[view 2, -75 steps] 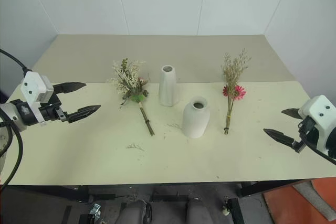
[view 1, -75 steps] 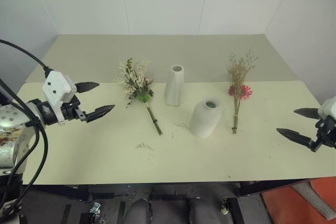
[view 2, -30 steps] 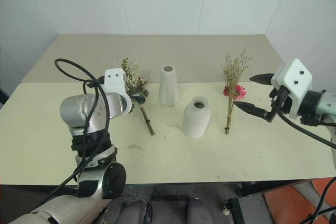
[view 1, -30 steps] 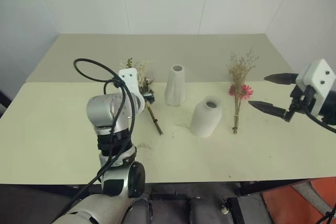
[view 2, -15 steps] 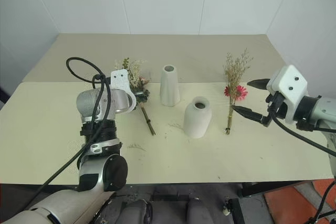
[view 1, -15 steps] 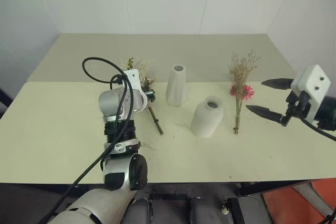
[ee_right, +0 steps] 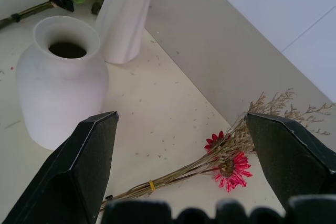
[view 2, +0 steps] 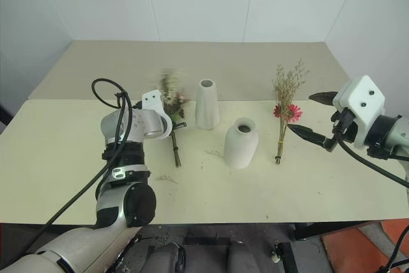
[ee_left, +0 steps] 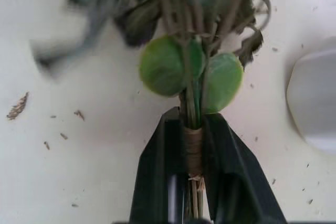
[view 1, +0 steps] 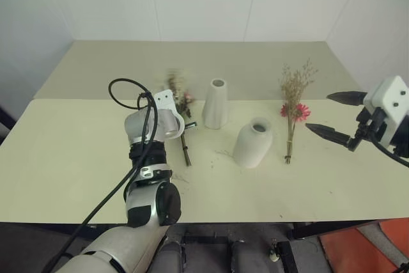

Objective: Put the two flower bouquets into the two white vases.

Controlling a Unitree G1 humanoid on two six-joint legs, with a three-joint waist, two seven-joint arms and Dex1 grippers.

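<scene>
My left gripper is shut on the stem of the bushy bouquet, just below its green leaves. Its flower head is blurred, and the stem slants down to the table. The tall white vase stands just right of it, and the round vase sits nearer and further right. The slim bouquet with its red-pink daisy lies flat right of the round vase. Beyond it, my right gripper hovers open and empty, pointing toward the bouquet.
Everything sits on a cream table whose far half runs back to white walls. Dry plant crumbs lie near the bushy bouquet's stem end. The round vase's mouth faces up, wide and dark.
My left gripper has closed on the bushy bouquet's stem, and the flower head has begun to move and blurs. The right gripper has moved over and up a little, still open.
</scene>
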